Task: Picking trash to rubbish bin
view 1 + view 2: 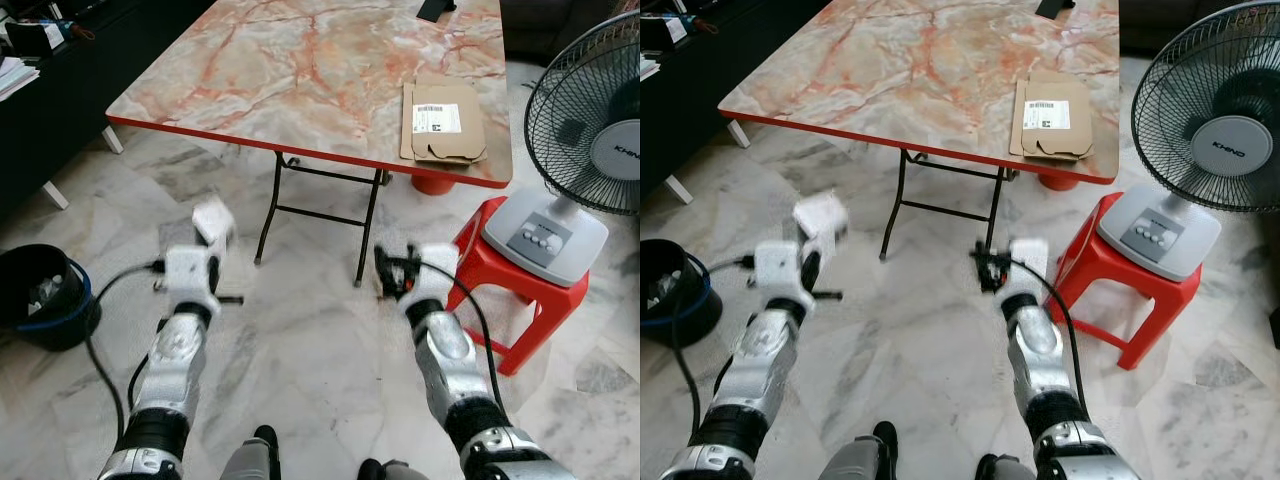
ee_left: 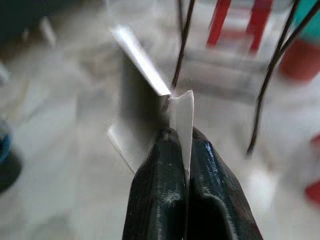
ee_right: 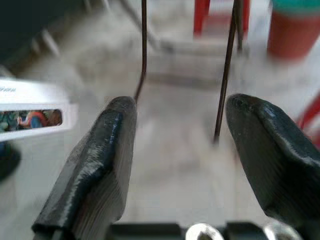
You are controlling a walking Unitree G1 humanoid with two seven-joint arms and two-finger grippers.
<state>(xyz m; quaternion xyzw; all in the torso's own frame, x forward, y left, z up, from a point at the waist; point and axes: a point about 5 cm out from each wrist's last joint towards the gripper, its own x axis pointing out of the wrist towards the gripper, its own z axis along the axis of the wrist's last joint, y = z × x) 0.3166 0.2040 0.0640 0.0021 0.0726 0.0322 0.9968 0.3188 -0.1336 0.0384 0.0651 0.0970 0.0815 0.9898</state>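
Marble-top table [image 1: 300, 70], fan [image 1: 585, 140] atop red stool [image 1: 500, 275]

Marble pinks, red plastic and black rubber

The tabletop [image 1: 300, 70] is cream veined with orange-pink, edged in red; the floor [image 1: 300, 330] is grey-white marbled tile. A brown cardboard box [image 1: 444, 122] bears a white label. The stool [image 1: 500, 275] is red, the fan [image 1: 590, 130] black-caged on a grey base, the bin [image 1: 40, 295] black with a blue rim. The white carton [image 1: 213, 222] sits in the black left gripper [image 2: 181, 135].
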